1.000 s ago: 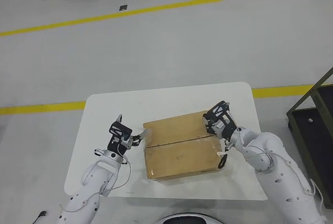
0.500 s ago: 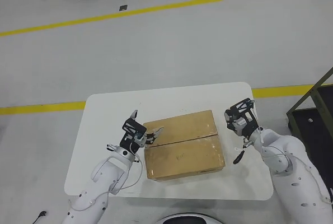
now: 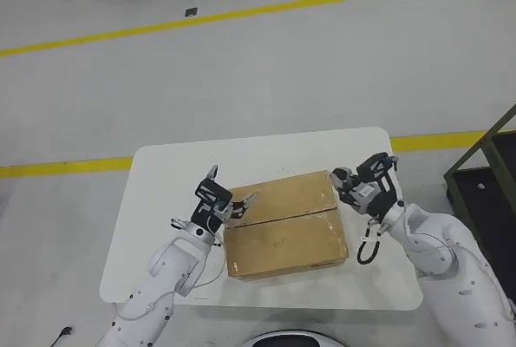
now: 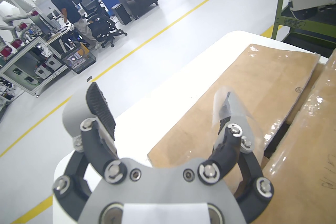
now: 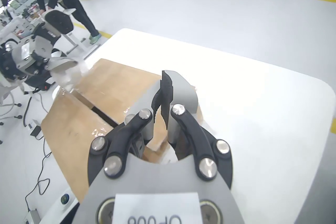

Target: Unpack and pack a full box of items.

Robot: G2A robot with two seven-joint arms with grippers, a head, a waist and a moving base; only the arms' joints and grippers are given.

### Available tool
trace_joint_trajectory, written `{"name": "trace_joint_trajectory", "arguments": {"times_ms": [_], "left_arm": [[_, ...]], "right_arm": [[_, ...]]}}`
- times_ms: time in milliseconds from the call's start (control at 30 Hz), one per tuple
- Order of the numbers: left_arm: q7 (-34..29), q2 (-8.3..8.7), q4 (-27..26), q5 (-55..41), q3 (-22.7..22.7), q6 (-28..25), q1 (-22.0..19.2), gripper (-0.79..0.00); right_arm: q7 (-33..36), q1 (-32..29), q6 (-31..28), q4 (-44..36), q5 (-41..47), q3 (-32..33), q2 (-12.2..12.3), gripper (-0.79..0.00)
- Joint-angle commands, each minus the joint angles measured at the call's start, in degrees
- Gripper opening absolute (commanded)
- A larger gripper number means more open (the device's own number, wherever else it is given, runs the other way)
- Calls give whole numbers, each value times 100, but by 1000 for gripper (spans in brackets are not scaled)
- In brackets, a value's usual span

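Observation:
A brown cardboard box (image 3: pixel 279 224) lies in the middle of the white table, its two top flaps down with a narrow dark seam between them and glossy clear tape across it. My left gripper (image 3: pixel 232 196) is open at the box's left end, one finger over the far flap (image 4: pixel 252 93). A scrap of clear tape (image 4: pixel 223 107) clings to that finger. My right gripper (image 3: pixel 342 180) hovers at the box's far right corner. In the right wrist view the right gripper (image 5: pixel 163 89) is shut with nothing between its pads, just above that corner of the box (image 5: pixel 105 88).
The white table (image 3: pixel 153 234) has bare room on both sides of the box. A green cart (image 3: pixel 492 186) stands off the table's right edge. A black cable loop (image 3: pixel 366 247) hangs from the right wrist beside the box.
My left gripper has moved right from the bare table to the box's left end. My right gripper swung away from the box's right corner, then came back to it.

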Motion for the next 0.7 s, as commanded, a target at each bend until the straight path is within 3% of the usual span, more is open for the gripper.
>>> {"name": "trace_joint_trajectory", "arguments": {"times_ms": [0,367,667], "left_arm": [[-13,7,-28,-9,-89,3,36,0],[-84,68,-362,-107,-670,-73,376,0],[-141,105,-603,-224,-1108,-142,581,0]], "right_arm": [[-37,27,-195,-33,71,-150,-11,-785],[216,95,-1034,41,106,-828,-32,-785],[532,143,-969,378,-397,-1128,-25,-785]]}}
